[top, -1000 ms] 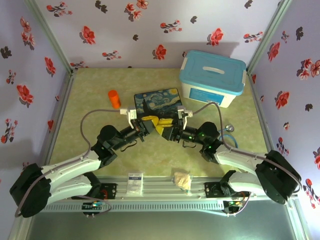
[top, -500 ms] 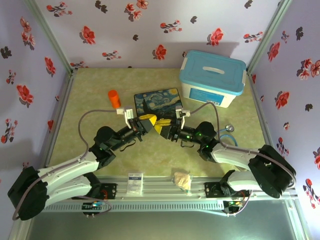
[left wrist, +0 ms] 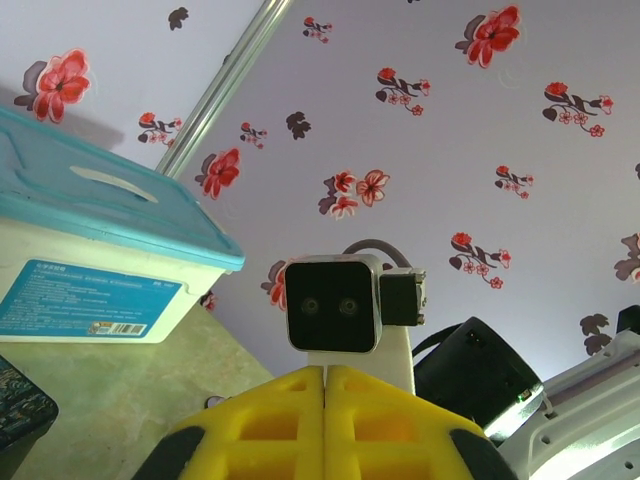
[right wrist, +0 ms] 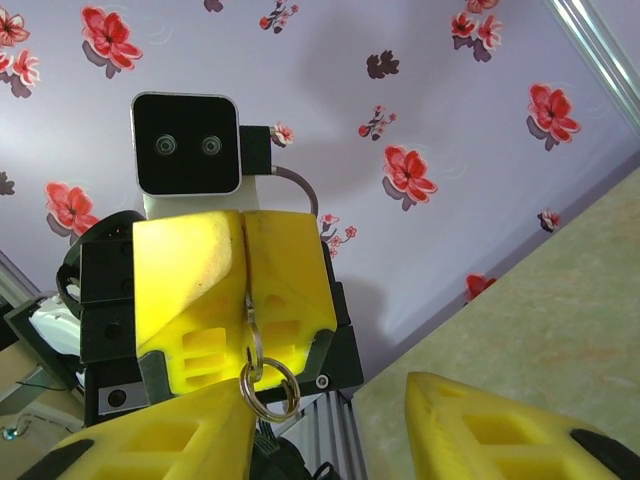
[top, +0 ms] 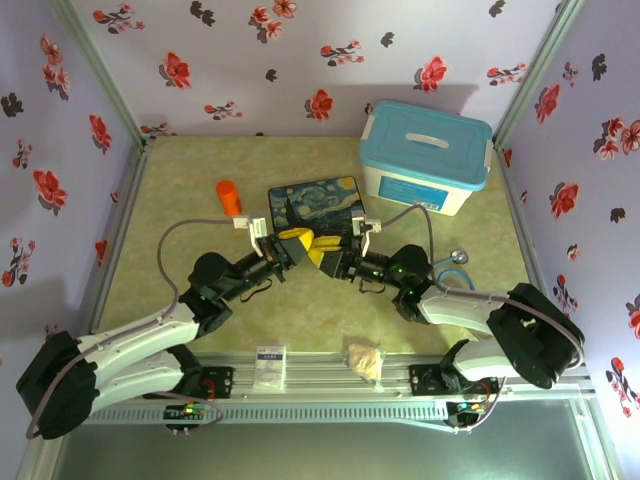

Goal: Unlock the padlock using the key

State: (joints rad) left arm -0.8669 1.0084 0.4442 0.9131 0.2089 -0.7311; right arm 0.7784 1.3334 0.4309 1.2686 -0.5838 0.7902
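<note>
Left gripper [right wrist: 243, 292] pinches, seemingly, the key [right wrist: 251, 335]; its ring [right wrist: 268, 389] dangles below.

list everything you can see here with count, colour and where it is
storage box: 1, white with blue lid, far right of table
painted box: 1, dark blue night-sky picture, table centre
small cylinder: 1, orange, left of the painted box
card: 1, white, on the near rail
crumpled wad: 1, beige, near edge, right of the card
metal ring: 1, silver, hanging from a thin loop pinched between yellow fingers
table: 1, pale green
walls: pale purple, red flowers
left arm, right arm: 2, white and black
left end effector: yellow, shut on the ring's loop
right end effector: yellow, open
</note>
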